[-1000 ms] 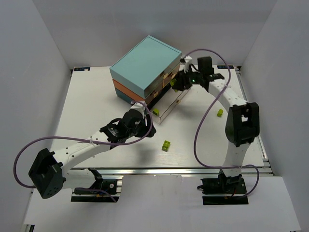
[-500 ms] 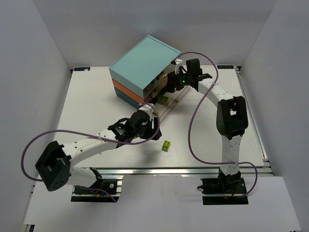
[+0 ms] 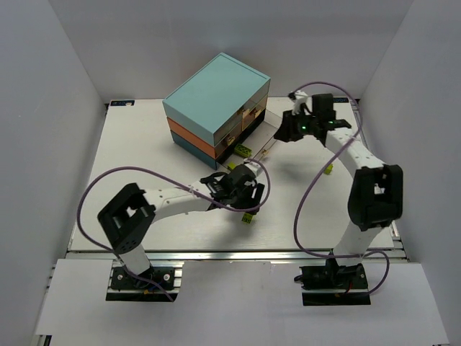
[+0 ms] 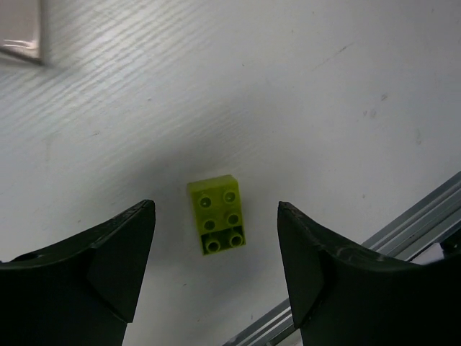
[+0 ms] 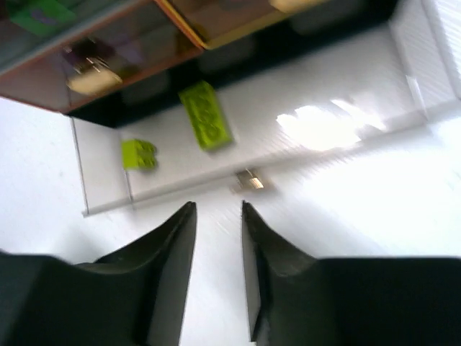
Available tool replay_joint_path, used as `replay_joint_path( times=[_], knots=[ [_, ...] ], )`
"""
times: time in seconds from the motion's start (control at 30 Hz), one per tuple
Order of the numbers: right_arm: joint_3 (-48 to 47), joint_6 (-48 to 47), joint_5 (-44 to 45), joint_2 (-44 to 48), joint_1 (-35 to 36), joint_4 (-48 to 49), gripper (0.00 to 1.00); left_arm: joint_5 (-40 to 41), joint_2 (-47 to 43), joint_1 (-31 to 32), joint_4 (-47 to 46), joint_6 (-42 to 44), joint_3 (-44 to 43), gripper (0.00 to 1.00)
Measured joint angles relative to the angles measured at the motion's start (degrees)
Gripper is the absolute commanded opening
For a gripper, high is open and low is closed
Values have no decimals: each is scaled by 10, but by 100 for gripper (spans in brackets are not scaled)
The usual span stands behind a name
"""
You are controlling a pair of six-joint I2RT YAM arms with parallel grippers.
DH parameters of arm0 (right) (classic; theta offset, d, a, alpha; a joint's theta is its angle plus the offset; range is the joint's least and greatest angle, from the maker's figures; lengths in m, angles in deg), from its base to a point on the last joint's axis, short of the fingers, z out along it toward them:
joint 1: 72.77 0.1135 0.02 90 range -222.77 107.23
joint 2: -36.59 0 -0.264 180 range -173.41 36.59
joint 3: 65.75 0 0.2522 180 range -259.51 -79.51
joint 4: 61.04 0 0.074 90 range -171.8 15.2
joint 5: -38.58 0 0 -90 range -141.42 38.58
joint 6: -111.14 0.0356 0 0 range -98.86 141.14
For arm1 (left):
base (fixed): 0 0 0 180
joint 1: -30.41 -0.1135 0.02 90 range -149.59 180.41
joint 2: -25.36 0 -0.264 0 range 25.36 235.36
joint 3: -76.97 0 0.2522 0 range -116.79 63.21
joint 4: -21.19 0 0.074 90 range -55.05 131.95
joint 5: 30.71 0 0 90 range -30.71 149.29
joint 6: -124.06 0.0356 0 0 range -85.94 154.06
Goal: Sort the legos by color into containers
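Bright, even overhead light; right wrist view motion-blurred with glare on the open drawer (image 5: 288, 90)

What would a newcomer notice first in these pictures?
The three-coloured chest at the far side of the table, its bottom drawer pulled out with two yellow-green bricks inside. Then the left hand, open, poised over a lone brick near the front.

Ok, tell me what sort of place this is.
Probably a robot lab test cell: white walls box in a white table, the left arm and right arm are bolted at its near edge, with a chest and a lego as props.
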Motion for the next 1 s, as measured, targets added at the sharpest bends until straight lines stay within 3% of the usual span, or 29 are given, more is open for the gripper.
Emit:
replay_joint_path(
  times=[0.13, 0.3, 0.5, 0.53, 0.6, 0.7, 0.77, 0.8, 0.9, 1.0],
  knots=[
    [70, 0, 0, 67, -56, -3, 65, -9, 63, 18, 10, 17, -42, 79],
    [115, -6, -2, 91, -87, -12, 67, -6, 113, 40, 40, 27, -78, 76],
    [133, -6, -11, 106, -108, -22, 67, 38, 141, 57, 86, 24, -104, 67],
    [133, -6, -12, 109, -112, -22, 67, 45, 142, 59, 92, 22, -105, 63],
    [134, -7, -14, 115, -117, -22, 66, 59, 143, 60, 102, 17, -106, 40],
    [142, -11, -18, 124, -128, -23, 59, 71, 143, 63, 115, 17, -109, 17],
    [148, -17, -21, 128, -135, -23, 48, 78, 143, 63, 125, 16, -115, 14],
    [153, -18, -22, 130, -139, -23, 31, 83, 143, 64, 131, 16, -120, 12],
    [168, -23, -22, 136, -148, -27, 5, 100, 140, 62, 142, 18, -145, 9],
    [186, -30, -16, 143, -155, -33, 6, 126, 136, 56, 149, 35, -192, 6]
  ],
)
